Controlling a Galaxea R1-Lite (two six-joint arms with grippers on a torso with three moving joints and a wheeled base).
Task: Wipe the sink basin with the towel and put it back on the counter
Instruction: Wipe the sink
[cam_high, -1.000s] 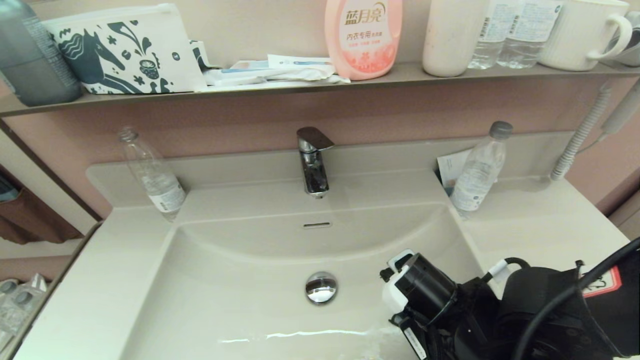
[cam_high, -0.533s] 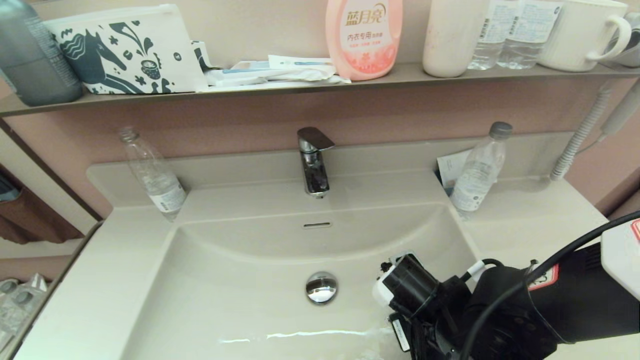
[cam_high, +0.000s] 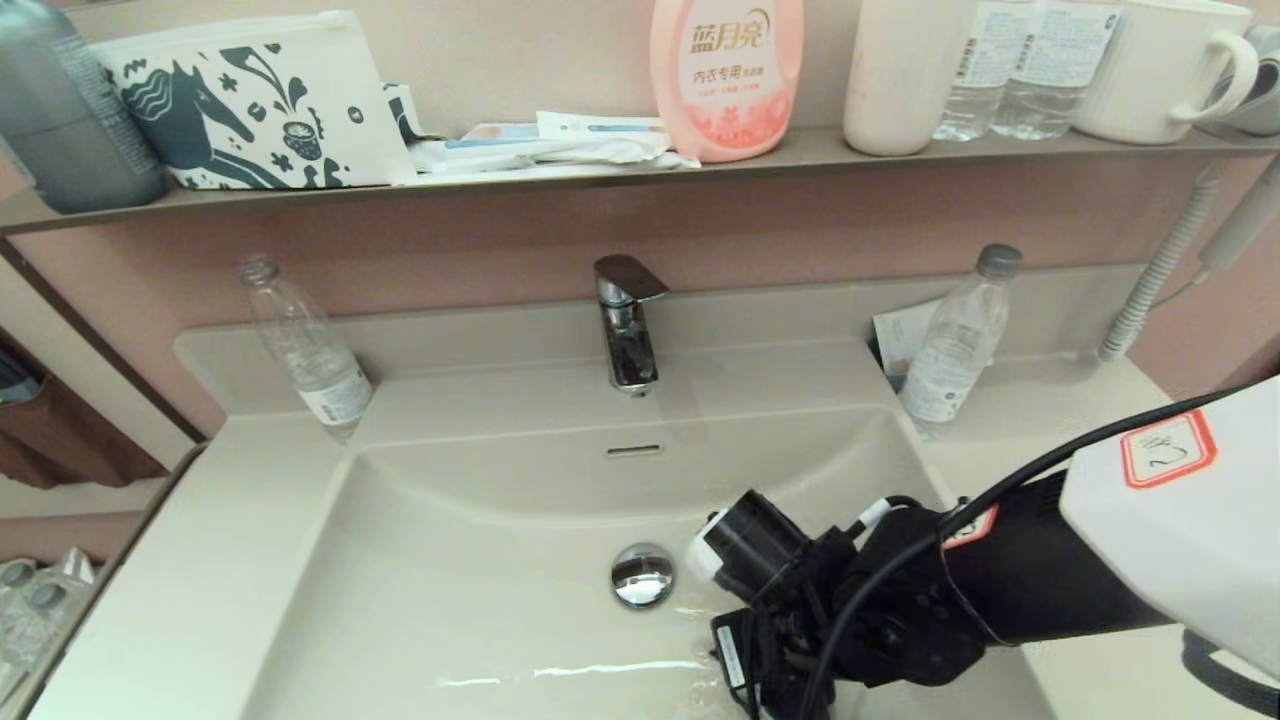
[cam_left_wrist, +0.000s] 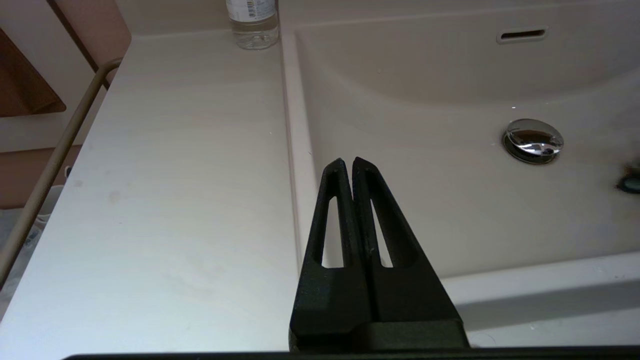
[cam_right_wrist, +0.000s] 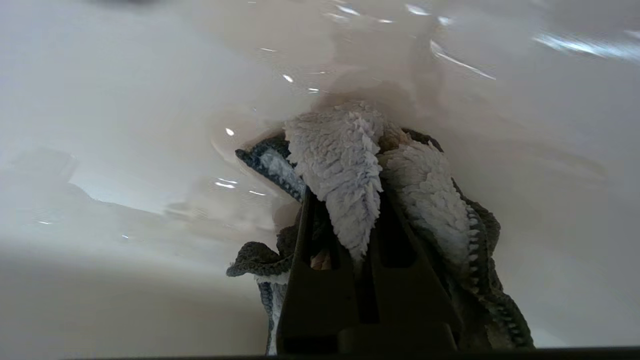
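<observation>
We see the left gripper (cam_left_wrist: 352, 162) with its fingers pressed together, empty, hovering over the counter (cam_left_wrist: 175, 175) at the left rim of the sink basin (cam_high: 480, 600). Near the basin's centre sits the chrome drain plug (cam_high: 642, 575). Just right of the plug, inside the basin near its front edge, the right gripper (cam_right_wrist: 350, 220) is clamped on the towel (cam_right_wrist: 345, 165), which is bunched against the glossy basin surface.
</observation>
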